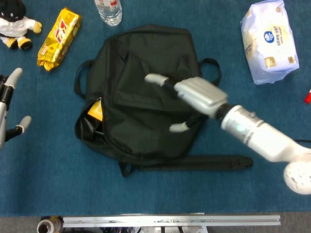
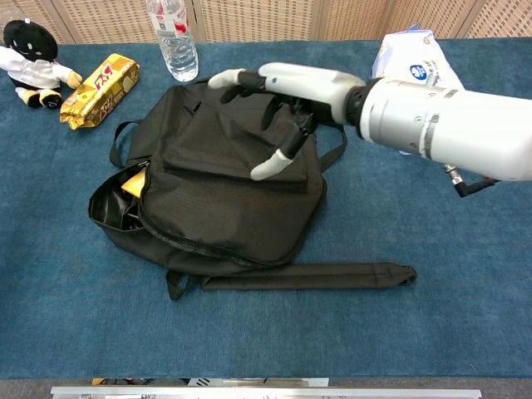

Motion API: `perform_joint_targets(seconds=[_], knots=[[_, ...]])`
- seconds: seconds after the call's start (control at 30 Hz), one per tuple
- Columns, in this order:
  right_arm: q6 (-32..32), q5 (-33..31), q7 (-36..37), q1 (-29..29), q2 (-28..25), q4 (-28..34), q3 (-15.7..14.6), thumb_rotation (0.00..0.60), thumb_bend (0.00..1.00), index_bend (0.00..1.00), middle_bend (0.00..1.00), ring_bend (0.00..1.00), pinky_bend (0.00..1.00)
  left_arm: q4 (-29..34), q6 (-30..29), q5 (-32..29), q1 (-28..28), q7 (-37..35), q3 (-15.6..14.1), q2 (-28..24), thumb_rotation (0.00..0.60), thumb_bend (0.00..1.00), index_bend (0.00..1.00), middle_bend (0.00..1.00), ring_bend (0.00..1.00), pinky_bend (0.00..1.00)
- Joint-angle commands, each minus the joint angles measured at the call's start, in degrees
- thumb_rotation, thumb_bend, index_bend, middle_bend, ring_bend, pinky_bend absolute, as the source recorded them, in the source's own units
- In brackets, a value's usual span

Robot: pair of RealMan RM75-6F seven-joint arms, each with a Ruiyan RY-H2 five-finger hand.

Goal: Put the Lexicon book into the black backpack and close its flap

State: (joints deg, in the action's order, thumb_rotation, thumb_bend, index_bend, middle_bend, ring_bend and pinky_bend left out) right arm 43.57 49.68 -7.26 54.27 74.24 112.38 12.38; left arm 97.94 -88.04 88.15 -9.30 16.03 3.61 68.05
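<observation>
The blue carpeted surface (image 1: 43, 160) carries everything here, and the soft black fabric backpack (image 1: 146, 73) lies flat at its centre with the flap drawn down over most of the opening. The white right robot hand (image 1: 192, 99) hovers above the pack's upper half, released, fingers spread and holding nothing; in the chest view (image 2: 287, 104) its thumb points down toward the fabric. A long black strap (image 1: 194, 162) stretches out from the pack toward 4 o'clock. At 2 o'clock from the pack sits the white plastic tissue pack (image 1: 269, 41). The left robot hand (image 1: 7, 109) shows only partly at the frame's 9 o'clock edge, fingers apart and empty. At 10 o'clock lies the gold foil snack packet (image 1: 58, 39), and beyond it the black-and-white plush toy (image 1: 14, 24). A clear plastic water bottle (image 1: 109, 10) stands at 12 o'clock. The yellow Lexicon book (image 1: 95, 109) is inside the backpack, only a corner peeking from the gap at the pack's 9 o'clock side.
</observation>
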Motion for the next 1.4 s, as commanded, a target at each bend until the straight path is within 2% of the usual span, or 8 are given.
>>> perform_joint_targets(seconds=[0.03, 0.17, 0.23, 0.33, 0.63, 0.8, 0.97, 1.4], knots=[[10.13, 2.89, -4.81, -5.57, -3.83, 1.92, -4.24, 0.600, 0.19, 0.00, 0.22, 0.12, 0.35, -0.61, -0.26, -0.25, 0.32, -0.43, 0.12, -0.36, 0.600, 0.15, 0.09, 0.25, 0.19, 0.32], [19.32, 7.14, -9.10, -10.45, -5.78, 2.37, -7.16, 0.600, 0.23, 0.03, 0.29, 0.17, 0.42, -1.33, -0.23, -0.12, 0.59, -0.92, -0.08, -0.78, 0.600, 0.15, 0.09, 0.25, 0.19, 0.32], [24.52, 9.99, -11.36, -13.42, -6.33, 2.00, -8.74, 0.600, 0.26, 0.09, 0.32, 0.20, 0.47, -1.62, -0.13, 0.02, 0.74, -1.06, -0.31, -0.95, 0.600, 0.15, 0.09, 0.25, 0.19, 0.32], [30.30, 13.40, -13.29, -17.63, -7.18, 1.21, -11.04, 0.600, 0.26, 0.13, 0.35, 0.22, 0.48, -1.97, -0.26, 0.21, 1.16, -1.27, -0.74, -1.11, 0.600, 0.15, 0.09, 0.25, 0.19, 0.31], [37.87, 19.75, -9.50, -27.83, -12.61, -1.75, -15.58, 0.600, 0.27, 0.18, 0.37, 0.23, 0.48, -2.57, -0.25, 0.49, 1.87, -1.59, -1.36, -1.28, 0.600, 0.15, 0.11, 0.25, 0.19, 0.30], [42.32, 22.09, -7.30, -33.17, -13.21, -5.09, -16.41, 0.600, 0.27, 0.18, 0.37, 0.23, 0.48, -2.45, -0.42, -0.30, 2.74, -1.00, -1.66, -1.34, 0.600, 0.15, 0.11, 0.25, 0.19, 0.30], [43.87, 23.01, -5.34, -36.65, -13.05, -7.50, -16.48, 0.600, 0.27, 0.18, 0.37, 0.23, 0.48, -2.54, -0.91, -2.75, 3.60, 0.02, -0.85, -1.11, 0.600, 0.15, 0.11, 0.25, 0.19, 0.29], [41.83, 24.93, -3.14, -39.69, -11.68, -10.96, -14.10, 0.600, 0.26, 0.18, 0.37, 0.23, 0.48, -0.97, -0.38, -6.58, 5.20, 1.49, -0.64, -2.11, 0.600, 0.15, 0.11, 0.25, 0.19, 0.29]])
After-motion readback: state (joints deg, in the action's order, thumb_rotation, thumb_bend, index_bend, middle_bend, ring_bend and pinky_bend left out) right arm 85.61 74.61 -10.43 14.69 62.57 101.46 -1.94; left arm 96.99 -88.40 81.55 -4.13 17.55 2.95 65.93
